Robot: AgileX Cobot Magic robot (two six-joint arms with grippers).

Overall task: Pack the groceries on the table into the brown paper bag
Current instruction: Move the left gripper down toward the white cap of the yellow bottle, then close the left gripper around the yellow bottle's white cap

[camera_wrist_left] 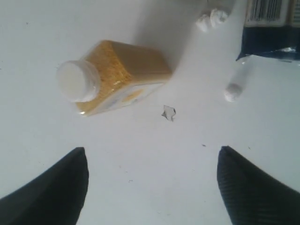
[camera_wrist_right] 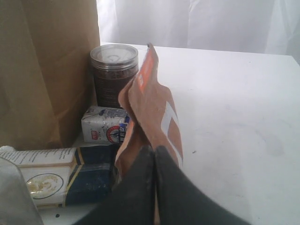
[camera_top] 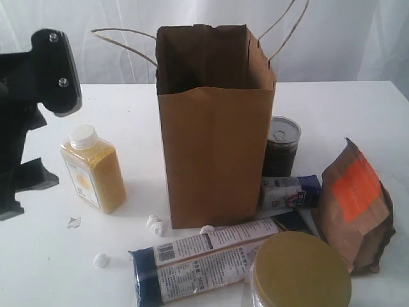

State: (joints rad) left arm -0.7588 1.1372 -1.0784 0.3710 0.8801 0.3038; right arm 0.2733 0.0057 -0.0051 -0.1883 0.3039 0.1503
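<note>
Hovering above the tabletop [camera_top: 358,109], the left gripper [camera_wrist_left: 152,159] has its jaws spread wide and empty, with the yellow-grain bottle [camera_wrist_left: 117,77] just beyond the fingertips in the left wrist view. The bottle stands upright to the left of the brown paper bag [camera_top: 214,153], apart from it, white cap up. The bag stands open-mouthed at the middle of the scene, and nothing shows inside it from the exterior view. All the groceries appear to sit outside: the dark can [camera_top: 282,146] and small blue-white packet [camera_top: 287,192] at the bag's right side, the brown pouch [camera_top: 354,204] farther right, the long navy-tan packet [camera_top: 204,256] and gold-lidded jar [camera_top: 300,268] nearest. The right gripper [camera_wrist_right: 153,152] is closed on nothing, raised beside the pouch; whether it touches the pouch cannot be told.

The step in hand looks like the approach to the first pick, the bottle. The next move probably calls for bringing the open jaws over the bottle so they straddle its body, lowering, closing firmly, then lifting high enough to clear the bag's tall rim.
</note>
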